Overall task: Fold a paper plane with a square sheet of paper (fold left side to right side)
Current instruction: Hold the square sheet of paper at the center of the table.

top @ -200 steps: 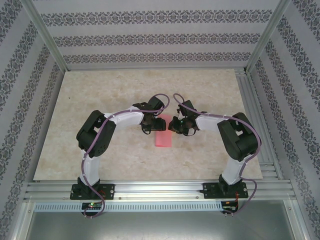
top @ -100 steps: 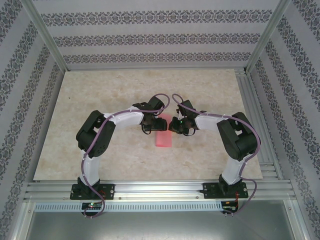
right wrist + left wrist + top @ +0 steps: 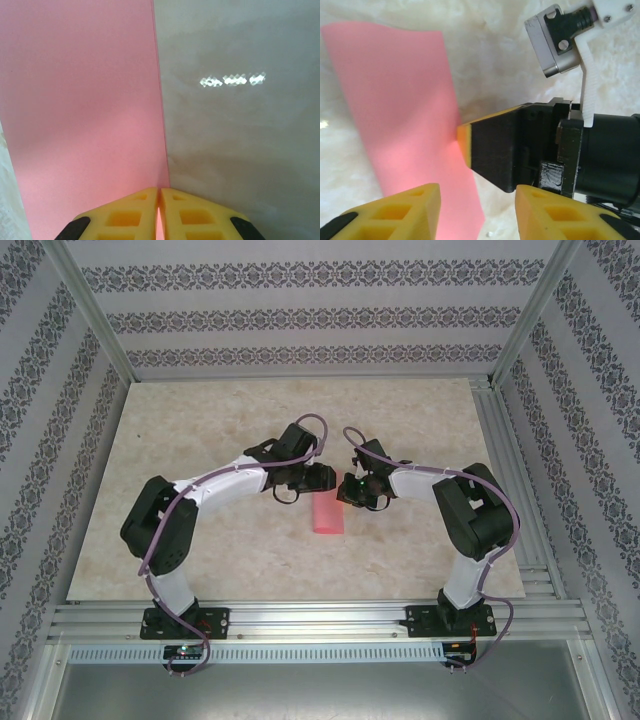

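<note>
White arm links (image 3: 215, 483), black joints (image 3: 160, 528), purple cables (image 3: 430, 472), yellow claw fingertips (image 3: 130, 212)

Beige marbled tabletop (image 3: 200, 420), damask-striped wall panels (image 3: 320, 310) on three sides, aluminium rails (image 3: 320, 616) along near edge, metal corner posts (image 3: 89, 310)

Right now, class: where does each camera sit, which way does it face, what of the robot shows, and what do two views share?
Top external: high behind the robot, looking down at the table; left arm and right arm show, over the pink paper.
Left wrist: on the left arm, facing down at the paper; open left gripper shows.
Right wrist: facing down at the paper's edge; shut right gripper shows.
Shared: both wrist views show the right gripper and paper.
</note>
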You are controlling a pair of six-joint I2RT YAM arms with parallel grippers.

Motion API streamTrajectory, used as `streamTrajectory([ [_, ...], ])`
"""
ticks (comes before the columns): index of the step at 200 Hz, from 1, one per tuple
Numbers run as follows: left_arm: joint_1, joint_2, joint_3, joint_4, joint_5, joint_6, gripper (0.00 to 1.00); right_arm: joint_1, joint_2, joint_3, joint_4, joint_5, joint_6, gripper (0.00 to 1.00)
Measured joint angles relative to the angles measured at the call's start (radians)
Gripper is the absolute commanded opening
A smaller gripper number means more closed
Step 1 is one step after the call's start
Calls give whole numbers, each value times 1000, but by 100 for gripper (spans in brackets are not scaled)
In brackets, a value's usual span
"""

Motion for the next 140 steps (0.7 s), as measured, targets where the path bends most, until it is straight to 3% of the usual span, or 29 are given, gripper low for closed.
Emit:
streamTrajectory([
  [59,0,91,-18,35,37,-29,35,0,0,0,-1,0,0,12],
  [140,9,134,-85,56,13,-28,32,0,2,3,-5,0,-3,12],
])
